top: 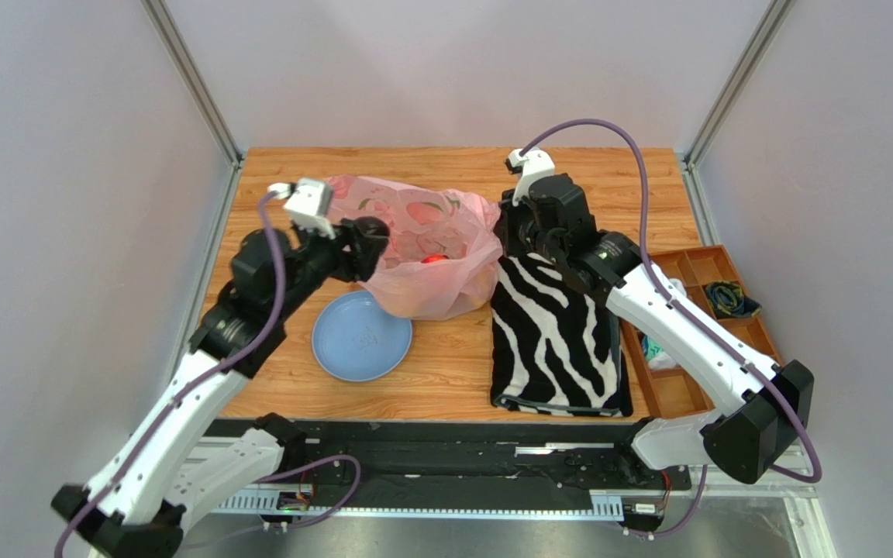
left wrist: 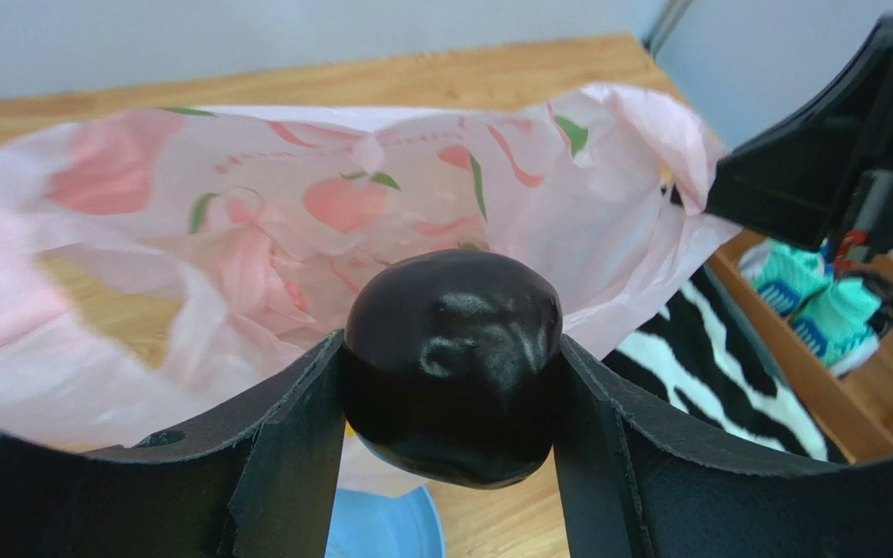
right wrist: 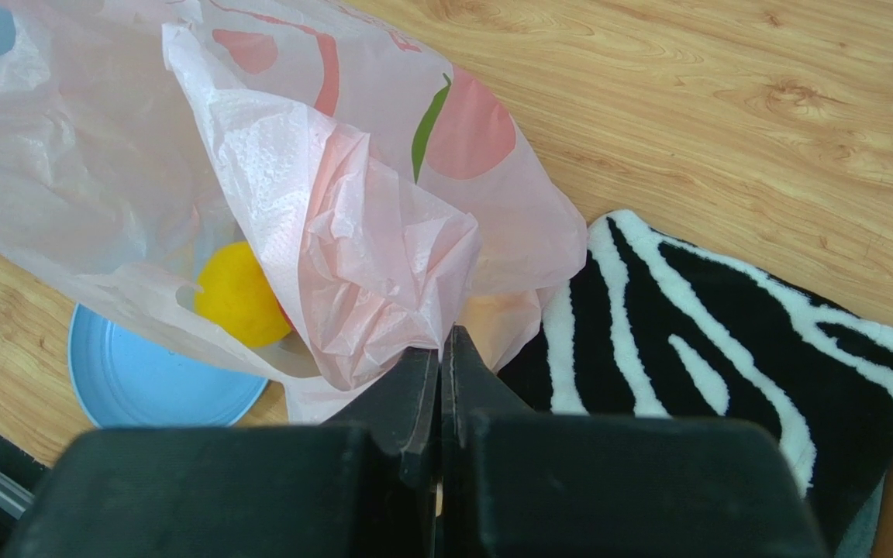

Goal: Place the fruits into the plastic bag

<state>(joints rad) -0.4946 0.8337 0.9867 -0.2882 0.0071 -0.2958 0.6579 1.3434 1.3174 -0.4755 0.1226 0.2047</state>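
A dark, round, plum-like fruit [left wrist: 451, 337] is clamped between my left gripper's [left wrist: 449, 401] fingers, held just in front of the plastic bag's [left wrist: 300, 233] open mouth. In the top view the left gripper [top: 367, 242] is at the left rim of the pink bag [top: 434, 250], and something red [top: 431, 258] shows inside it. My right gripper [right wrist: 442, 349] is shut on a bunched fold of the bag's [right wrist: 335, 221] right edge and holds it up. A yellow citrus [right wrist: 239, 297] shows through the film. The right gripper [top: 512, 227] sits at the bag's right side.
A blue plate [top: 360, 335] lies in front of the bag. A zebra-striped cloth [top: 556, 337] is spread to the right, under the right arm. An orange compartment tray [top: 707, 314] with small items stands at the table's right edge.
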